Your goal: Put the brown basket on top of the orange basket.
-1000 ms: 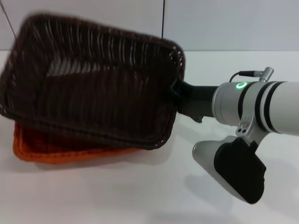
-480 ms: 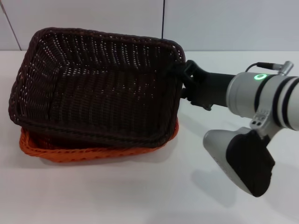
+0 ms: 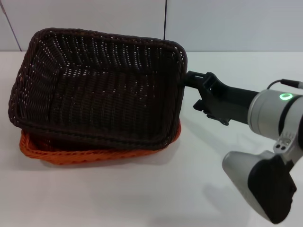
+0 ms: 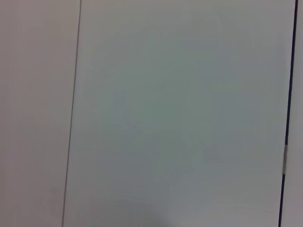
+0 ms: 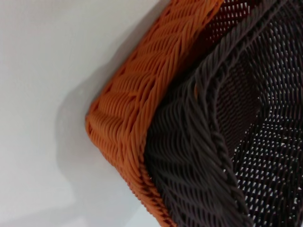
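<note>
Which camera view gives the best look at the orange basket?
The right wrist view shows it best: the orange basket fills the picture's middle with one corner and its woven side plain, the brown basket sitting in it. The head view shows only an orange strip under the brown one. The left wrist view shows none of it.

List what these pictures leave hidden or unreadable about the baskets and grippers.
- Orange basket: inside and floor hidden by the brown basket nested in it, head and right wrist views.
- Right gripper: fingertips sit against the brown rim in the head view; open or shut unclear.
- Left gripper: not in any view; the left wrist view shows only a wall.
</note>
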### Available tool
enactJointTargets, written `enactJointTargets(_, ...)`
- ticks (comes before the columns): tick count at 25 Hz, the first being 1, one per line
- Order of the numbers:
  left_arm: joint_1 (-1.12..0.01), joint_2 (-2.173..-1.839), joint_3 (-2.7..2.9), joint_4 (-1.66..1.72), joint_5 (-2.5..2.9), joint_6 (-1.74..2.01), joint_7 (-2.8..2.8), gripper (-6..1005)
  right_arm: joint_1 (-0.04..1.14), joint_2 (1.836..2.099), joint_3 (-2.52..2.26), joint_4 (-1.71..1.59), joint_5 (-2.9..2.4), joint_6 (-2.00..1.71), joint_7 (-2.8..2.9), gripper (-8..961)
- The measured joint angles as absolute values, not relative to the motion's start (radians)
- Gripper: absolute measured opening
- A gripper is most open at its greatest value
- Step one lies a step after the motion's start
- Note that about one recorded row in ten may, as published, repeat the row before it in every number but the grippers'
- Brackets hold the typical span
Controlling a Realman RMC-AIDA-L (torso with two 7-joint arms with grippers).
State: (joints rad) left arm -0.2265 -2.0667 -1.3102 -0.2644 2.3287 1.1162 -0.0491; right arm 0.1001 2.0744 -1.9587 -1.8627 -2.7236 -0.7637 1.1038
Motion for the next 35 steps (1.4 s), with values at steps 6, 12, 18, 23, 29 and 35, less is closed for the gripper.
enactJointTargets(6, -0.227, -2.068, -1.308, -0.265, 2.329, 1.116, -0.044, 801, -0.011, 2.084, -1.979, -1.889, -2.734, -0.577, 1.107, 685)
enactJointTargets(12, -0.227, -2.063, -1.331, -0.262, 2.328, 1.12, -0.043, 801, -0.085, 2.09, -1.958, -1.819, -2.729, -0.194, 1.254, 685)
enactJointTargets(18, -0.228, -2.062, -1.364, -0.264, 2.329, 1.123, -0.044, 801, -0.062, 2.081, -1.898, -1.591, -2.52, 0.29, 1.506, 684)
enactJointTargets(23, -0.235, -2.062, -1.362, -0.269, 2.334, 1.131, -0.041, 801, -0.003, 2.079, -1.916, -1.329, -2.417, 0.665, 1.707, 684)
enactJointTargets(29, -0.253, -2.06, -1.361, -0.259, 2.337, 1.127, -0.039, 801, 0.047, 2.077, -1.958, -0.994, -2.428, 1.071, 2.26, 684)
enactJointTargets(35, -0.255, -2.058, -1.355, -0.259, 2.337, 1.131, -0.039, 801, 0.177, 2.081, -2.007, -0.513, -2.428, 1.457, 2.768, 684)
